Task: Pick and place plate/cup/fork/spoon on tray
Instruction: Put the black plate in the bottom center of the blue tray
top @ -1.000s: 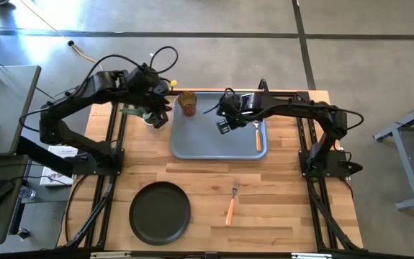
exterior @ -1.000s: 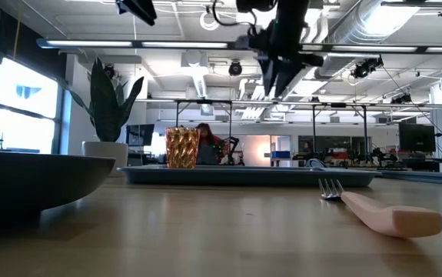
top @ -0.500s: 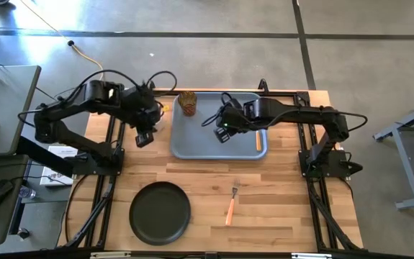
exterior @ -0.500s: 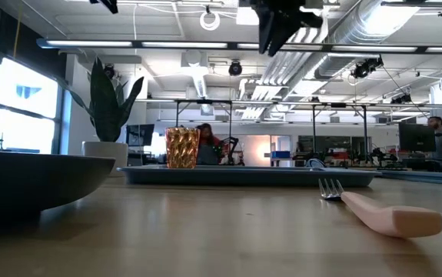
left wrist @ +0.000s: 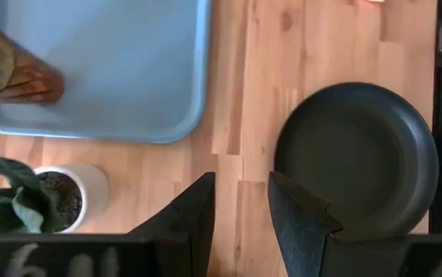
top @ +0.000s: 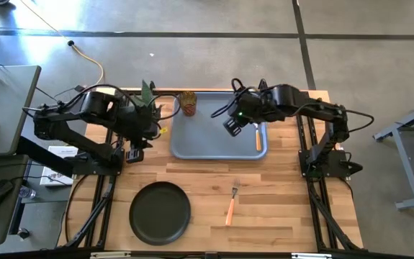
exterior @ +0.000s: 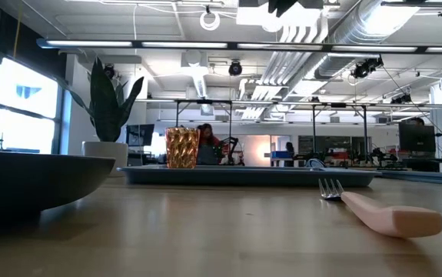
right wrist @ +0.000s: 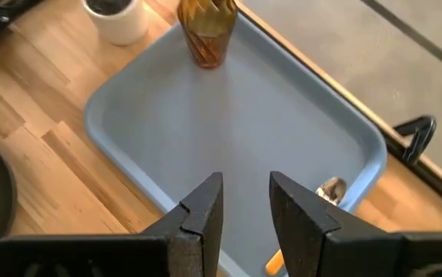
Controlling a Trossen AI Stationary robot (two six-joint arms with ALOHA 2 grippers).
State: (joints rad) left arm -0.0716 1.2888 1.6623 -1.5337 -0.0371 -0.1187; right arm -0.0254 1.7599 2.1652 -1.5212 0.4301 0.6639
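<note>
The blue-grey tray (top: 217, 126) lies at the table's far middle. The amber cup (top: 187, 102) stands upright in its far left corner, and the spoon (top: 257, 135) lies along its right side. The dark plate (top: 160, 212) rests on the table near the front edge. The orange-handled fork (top: 230, 205) lies to the plate's right. My left gripper (top: 131, 152) is open and empty, left of the tray and above the bare wood. My right gripper (top: 230, 126) is open and empty, high above the tray's middle.
A white pot with a green plant (top: 147, 108) stands just left of the tray's far left corner, beside my left arm. Bare wood (top: 279, 187) lies between the tray and the front edge.
My left gripper has drawn back from beside the cup and the plant, toward the table's near left, and now hangs left of the tray. My right gripper has risen above the tray, nearly out of the low view. The cup, spoon, fork and plate have stayed put.
</note>
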